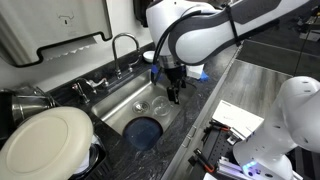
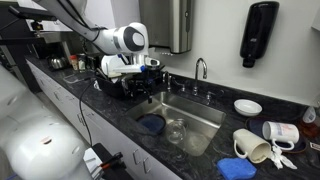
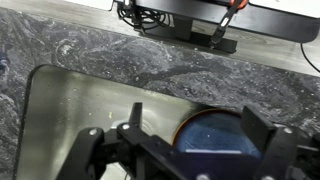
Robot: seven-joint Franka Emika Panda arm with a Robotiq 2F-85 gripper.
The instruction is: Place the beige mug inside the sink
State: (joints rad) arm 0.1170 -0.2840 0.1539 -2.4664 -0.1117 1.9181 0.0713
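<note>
Robot arm's gripper (image 1: 174, 97) hangs over the near edge of the sink (image 1: 118, 102), jaws spread wide and holding nothing; the wrist view shows a round blue dish (image 3: 213, 140) beneath. The beige mug (image 2: 250, 147) lies tipped on the dark countertop (image 2: 205, 151), beside the basin and well apart from the gripper.

A white arm (image 1: 205, 35) reaches in from above, and its gripper (image 1: 174, 96) hangs fingers-down over the sink (image 1: 115, 100), close to the rim next to the dark speckled countertop (image 1: 200, 115). Down in the basin there's a round dark-blue dish (image 1: 145, 131) and a clear glass (image 1: 160, 103). The curved faucet (image 1: 124, 45) stands behind. A big cream plate (image 1: 45, 140) sits at the view's lower left.
</note>
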